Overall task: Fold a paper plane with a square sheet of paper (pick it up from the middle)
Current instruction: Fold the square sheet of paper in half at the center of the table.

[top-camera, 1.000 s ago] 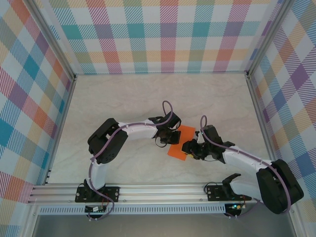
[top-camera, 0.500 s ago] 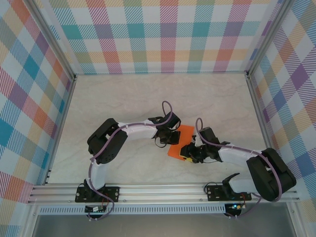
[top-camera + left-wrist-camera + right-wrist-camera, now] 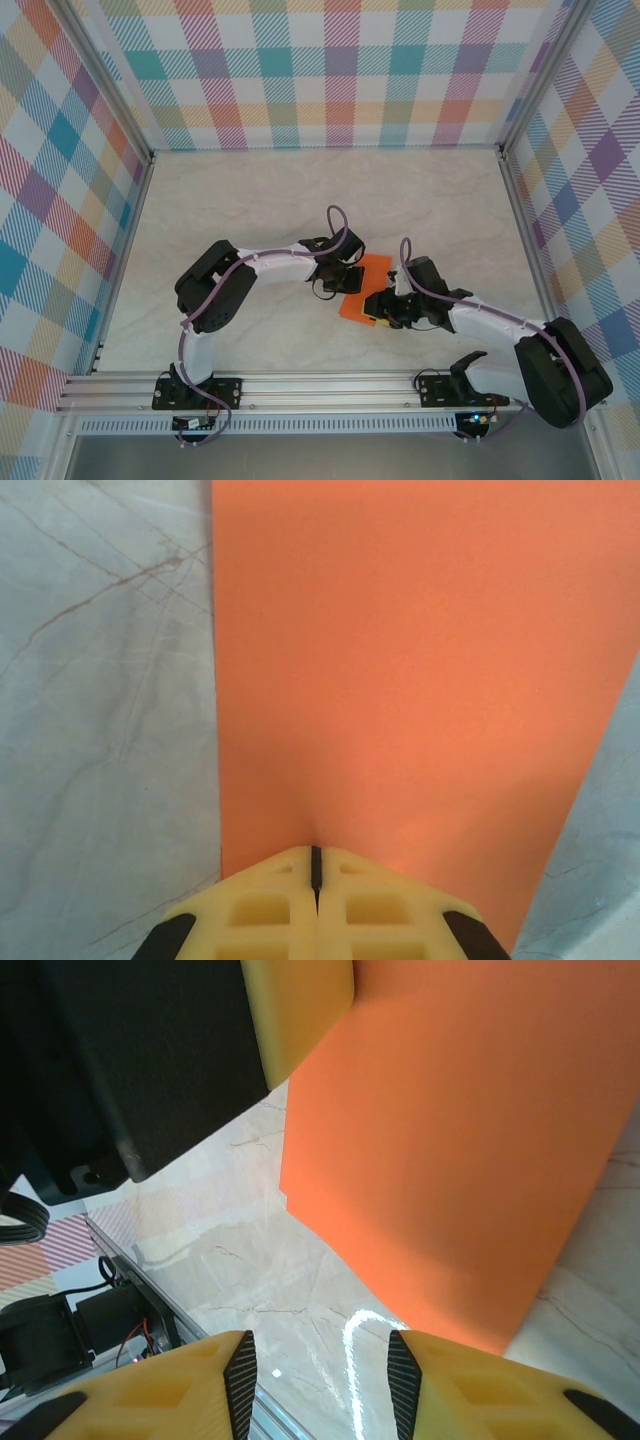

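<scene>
The square sheet of paper [image 3: 368,278] is bright orange and lies on the marble table between the two arms, looking like a folded oblong. My left gripper [image 3: 347,281] is shut, and its yellow fingertips [image 3: 300,865] touch the sheet [image 3: 420,660], which dimples slightly at the tips. My right gripper [image 3: 378,308] hovers low at the sheet's near corner. In the right wrist view its jaws [image 3: 320,1360] stand open over bare table with nothing between them, and the sheet [image 3: 450,1160] lies just ahead of them.
The left arm's black wrist body [image 3: 130,1060] looms close on the left of the right wrist view. An aluminium rail [image 3: 330,385] runs along the near table edge. Plaid walls [image 3: 340,70] enclose the back and sides.
My right gripper has shifted a little to the left, closer to the sheet's near edge, and its jaws have widened slightly. The left gripper and the sheet have stayed put.
</scene>
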